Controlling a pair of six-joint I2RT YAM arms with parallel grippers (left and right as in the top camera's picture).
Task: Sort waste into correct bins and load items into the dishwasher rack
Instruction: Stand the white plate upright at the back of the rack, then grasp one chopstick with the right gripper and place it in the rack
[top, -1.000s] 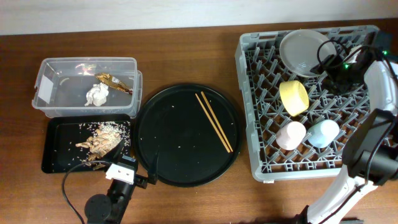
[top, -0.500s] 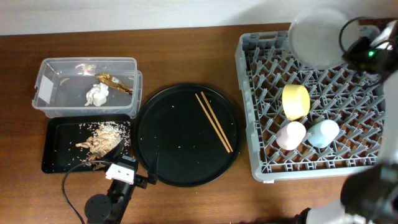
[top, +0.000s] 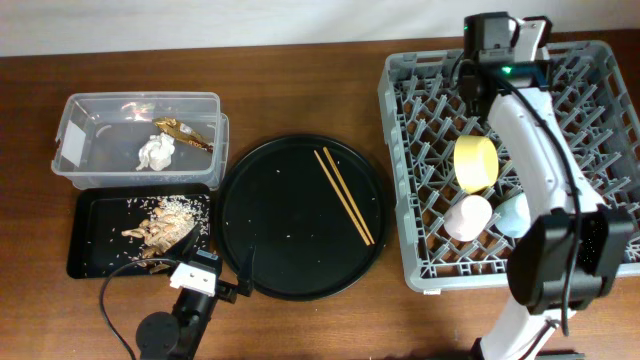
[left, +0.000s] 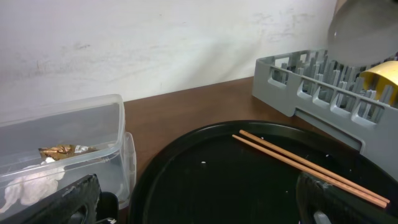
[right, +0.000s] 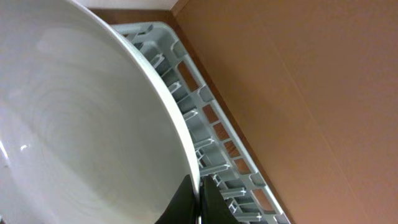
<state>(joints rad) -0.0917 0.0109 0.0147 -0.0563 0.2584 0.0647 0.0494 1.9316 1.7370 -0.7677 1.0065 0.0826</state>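
Observation:
My right gripper (right: 199, 184) is shut on the rim of the grey-white plate (right: 93, 124), holding it on edge above the dishwasher rack (top: 392, 150) at its back. The left wrist view shows the plate (left: 364, 28) raised over the rack (left: 311, 93). From overhead the right wrist (top: 492, 42) hides it. A yellow bowl (top: 475, 160), pink cup (top: 467, 217) and light-blue cup (top: 510, 215) sit in the rack. The chopsticks (top: 345, 195) lie on the round black tray (top: 290, 245). My left gripper (top: 218, 256) stands open and empty at that tray's front left.
The clear tub (top: 100, 150) at the left holds a white tissue (top: 156, 154) and a brown-gold wrapper (top: 185, 132). In front of it, the shallow black tray (top: 95, 250) carries food scraps (top: 160, 225). A cable (top: 110, 310) loops beside the left arm's base.
The right gripper shut on the plate, which lay in the rack's back, and lifted it onto its edge. The right arm swung in over the rack. The left arm stayed still.

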